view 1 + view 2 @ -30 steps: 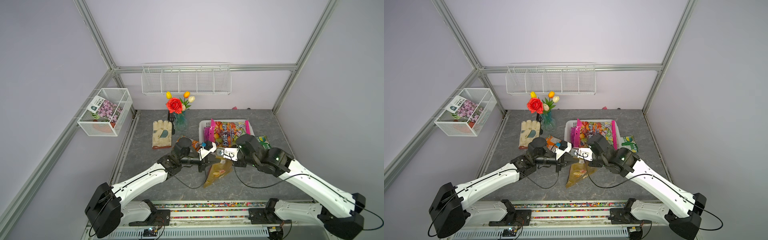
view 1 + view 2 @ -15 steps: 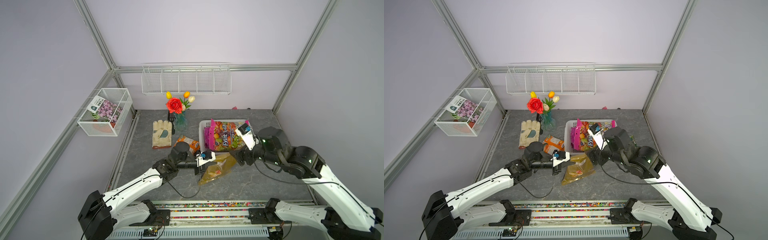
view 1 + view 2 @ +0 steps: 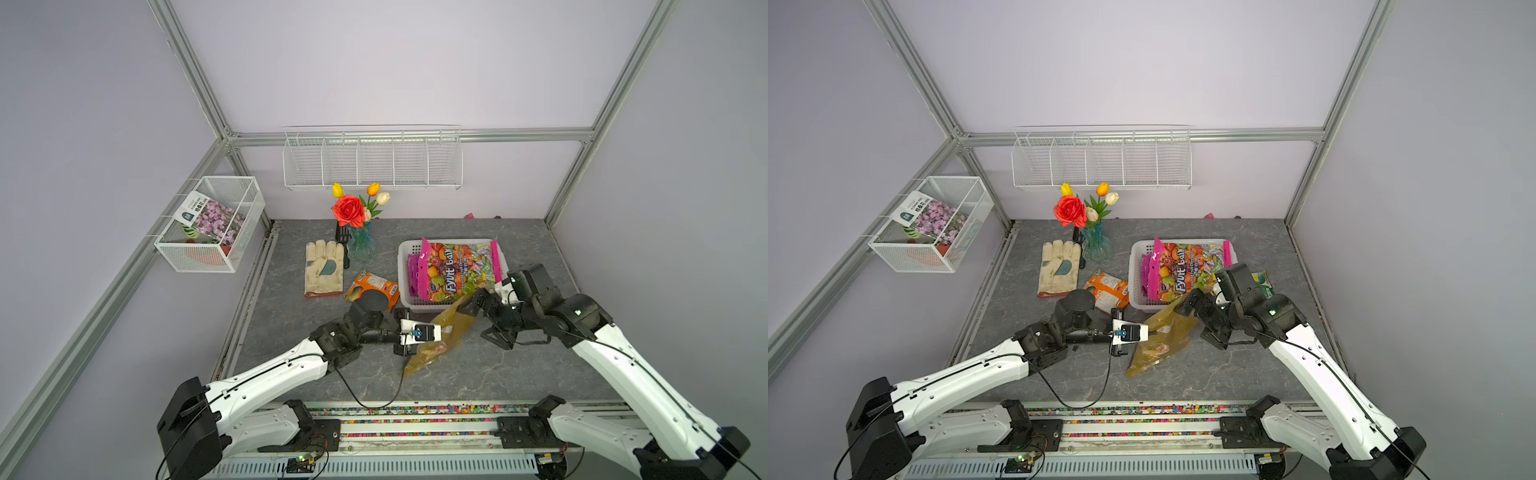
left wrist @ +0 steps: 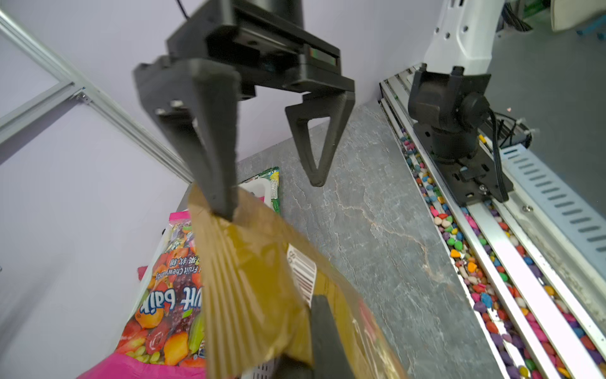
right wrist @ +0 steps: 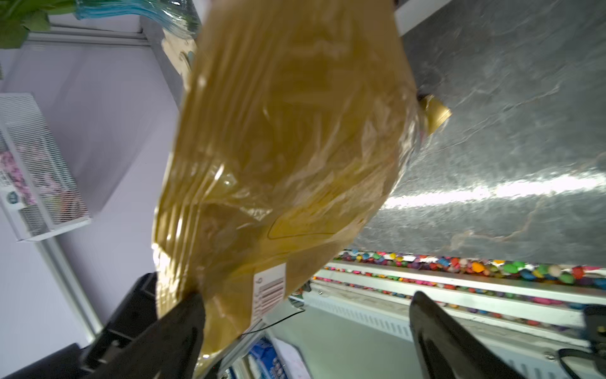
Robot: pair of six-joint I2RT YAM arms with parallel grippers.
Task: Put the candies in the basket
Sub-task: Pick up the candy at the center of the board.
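The glove point(image 3: 324, 270) and orange bag point(image 3: 374, 286) lie left of the basket point(image 3: 403, 274); the left pincer point(image 3: 411, 347) is pressed together on the gold bag point(image 3: 440, 340), which is held in the air over the bench point(image 3: 519, 365) by the basket's near rim; the magenta bag point(image 3: 453, 270) and purple bag point(image 3: 412, 274) already lie inside; the right pincer point(image 4: 269, 197) stands spread, one finger touching the gold bag's top corner, gripping nothing; the green bag point(image 3: 1260, 278) lies outside, behind it. The limp gold bag probably needs carrying over the rim, then laying flat on the magenta bag; the right arm crowds that corner and should back off; bare bench lies robot-side of the gold bag.
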